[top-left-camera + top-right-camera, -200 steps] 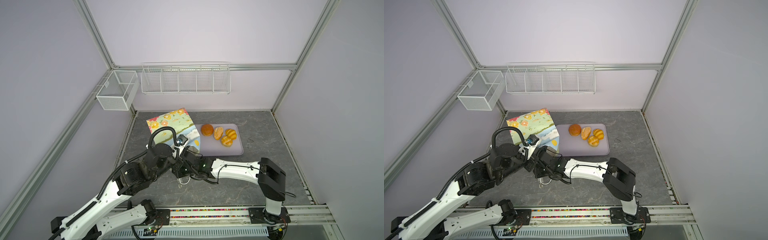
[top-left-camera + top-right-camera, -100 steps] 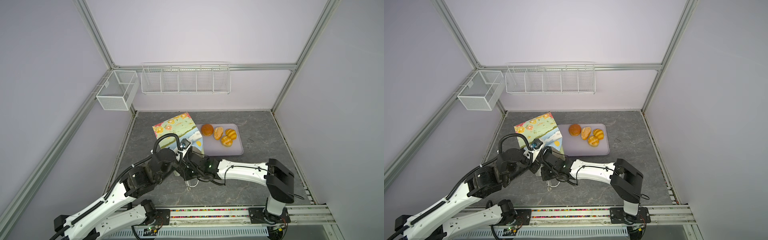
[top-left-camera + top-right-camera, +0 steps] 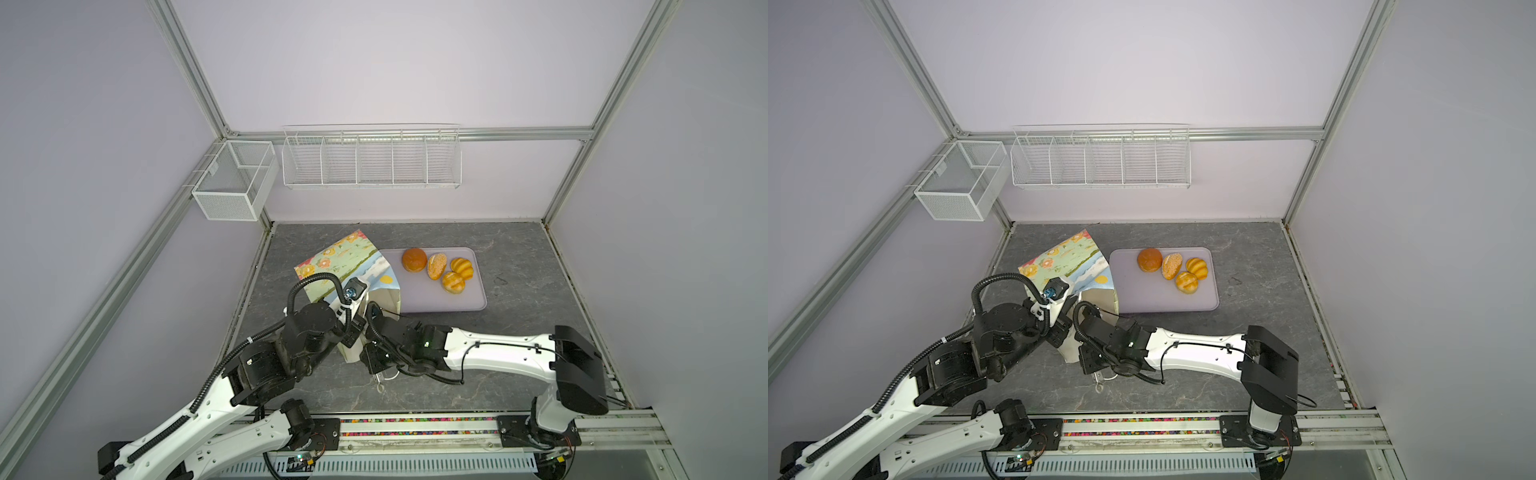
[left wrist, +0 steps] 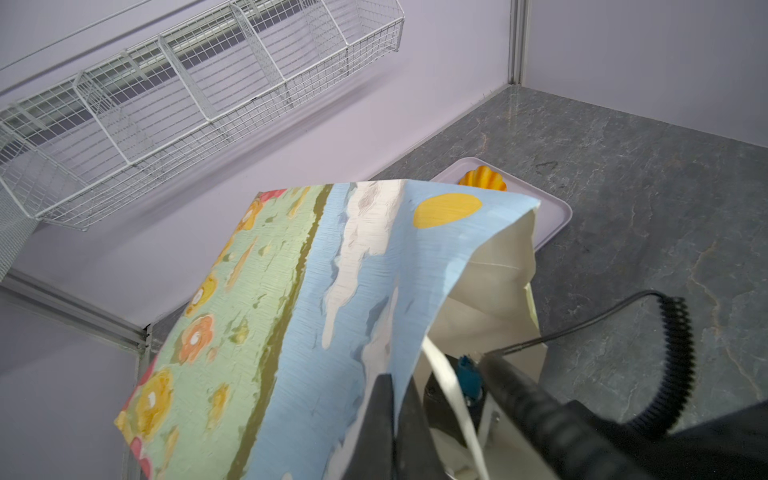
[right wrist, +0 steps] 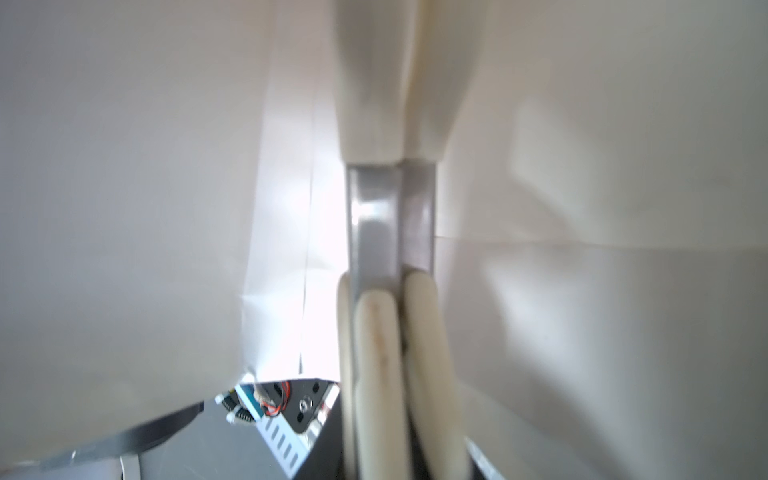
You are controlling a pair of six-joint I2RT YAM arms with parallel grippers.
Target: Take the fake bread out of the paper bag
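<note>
The paper bag point(image 3: 345, 259) point(image 3: 1067, 255) hangs tilted beside the lilac tray point(image 3: 440, 305) point(image 3: 1173, 303), with its mouth facing the front. My left gripper point(image 4: 395, 376) point(image 3: 353, 328) is shut on the bag's upper rim. My right gripper point(image 5: 400, 291) point(image 3: 375, 363) is shut on tongs that reach into the bag. The right wrist view shows the tongs and mostly white lining. On the tray lie pieces of fake bread: a round brown bun point(image 3: 414, 260), a seeded roll point(image 3: 436, 266) and two striped rolls point(image 3: 462, 268) point(image 3: 453, 282). A white cord handle point(image 3: 380, 382) dangles.
A wire rack point(image 3: 372, 160) hangs on the back wall. A mesh basket point(image 3: 232, 187) is fixed to the left frame. The arms' rail point(image 3: 415, 428) runs along the front edge. Grey tabletop point(image 3: 519, 332) lies to the right of the tray.
The bag has moved toward the front and tipped its mouth to the front. Both grippers moved toward the front with it. The right jaws have closed.
</note>
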